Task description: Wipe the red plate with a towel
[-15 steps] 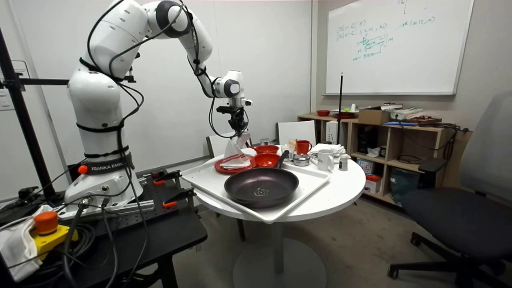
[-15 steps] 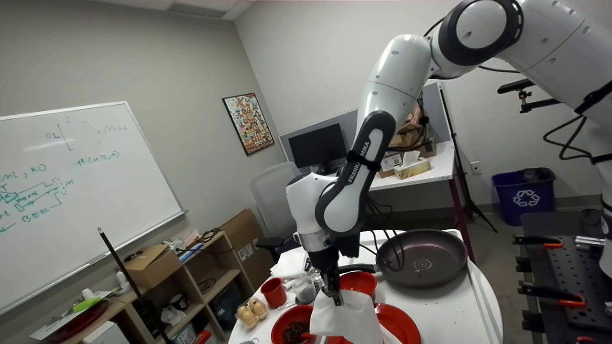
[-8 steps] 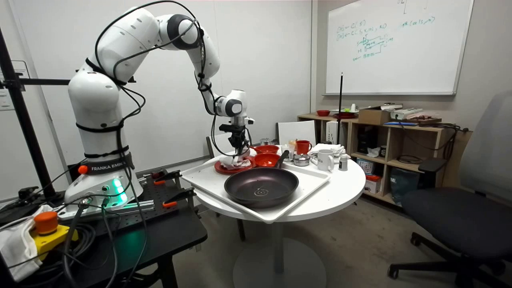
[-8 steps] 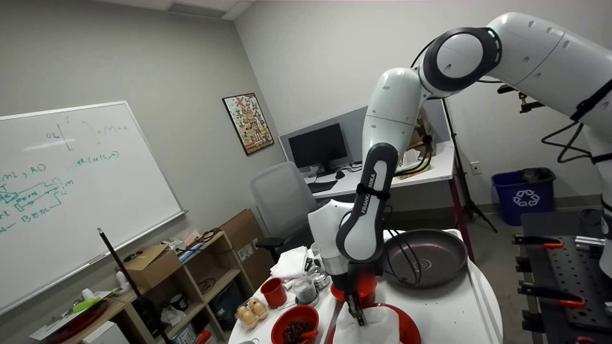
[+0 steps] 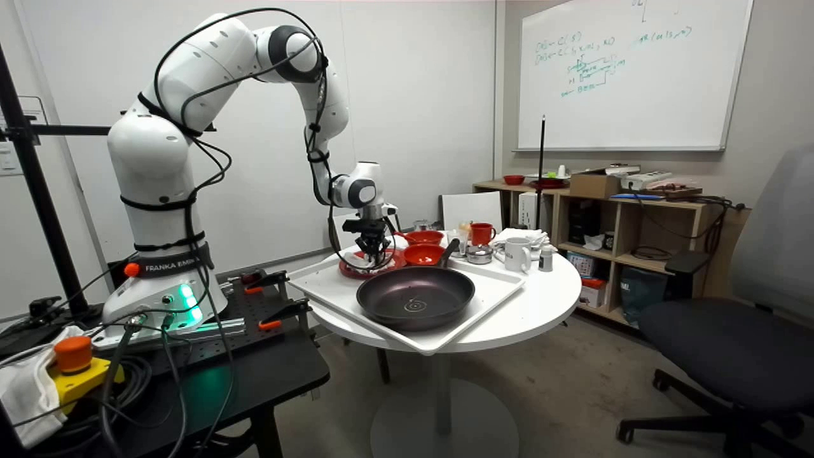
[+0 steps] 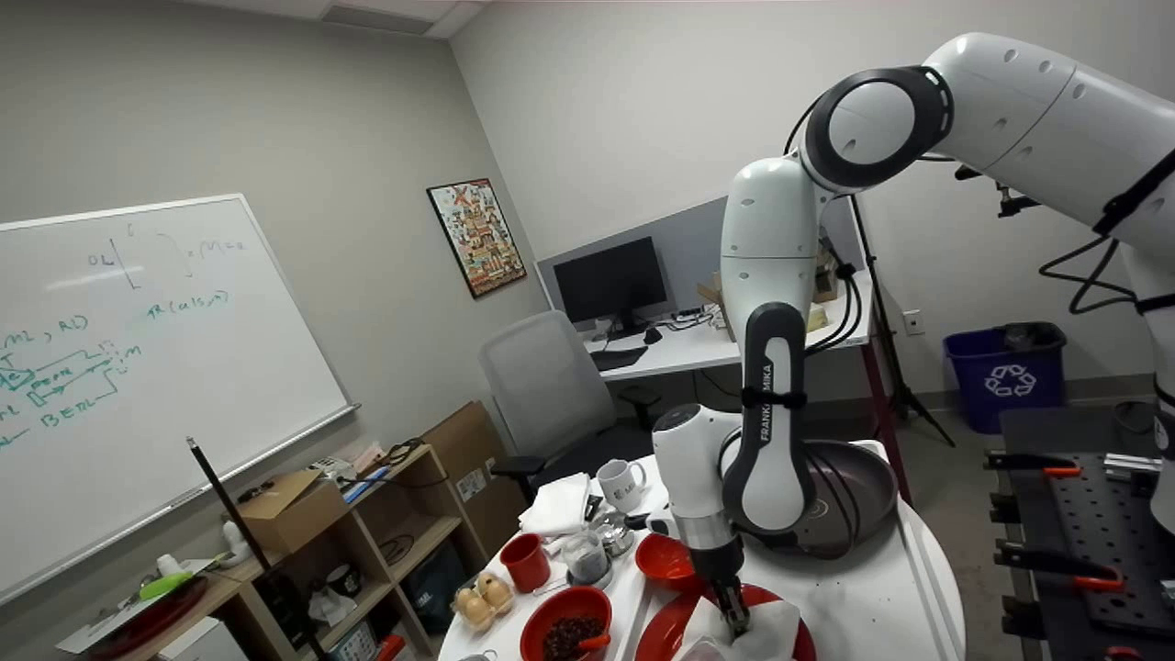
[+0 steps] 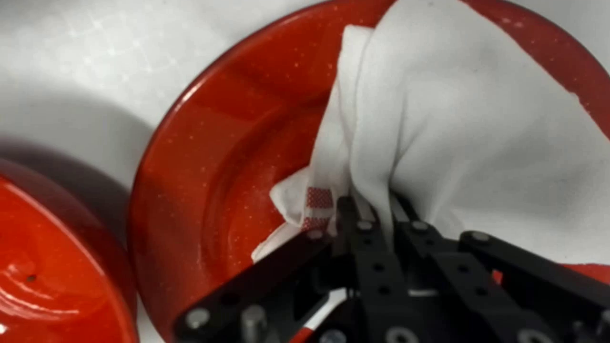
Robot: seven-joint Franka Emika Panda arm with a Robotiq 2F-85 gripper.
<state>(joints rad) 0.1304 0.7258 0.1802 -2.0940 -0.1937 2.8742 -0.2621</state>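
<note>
The red plate [image 7: 200,128] lies flat, partly covered by a white towel [image 7: 476,119] with a red checked stripe. In the wrist view my gripper [image 7: 379,205] is shut on a fold of the towel, low over the plate's middle. The rest of the towel is spread over one side of the plate. In the exterior views the gripper [image 5: 375,257] [image 6: 737,629] points down at the plate [image 5: 351,273] [image 6: 656,633]. The towel [image 6: 771,629] is bunched under the fingers. The plate's part under the towel is hidden.
A red bowl [image 7: 47,267] stands close beside the plate. A large dark pan [image 5: 415,296] sits on the white tray [image 5: 470,324] near the plate. A red bowl of dark bits [image 6: 565,633], a red mug [image 6: 526,562], eggs [image 6: 484,601] and a white mug [image 6: 621,484] stand nearby.
The gripper has come down with the hanging towel, pressing it into a bunch on the plate. It then moved left in one exterior view, right in another. The plate has shifted slightly.
</note>
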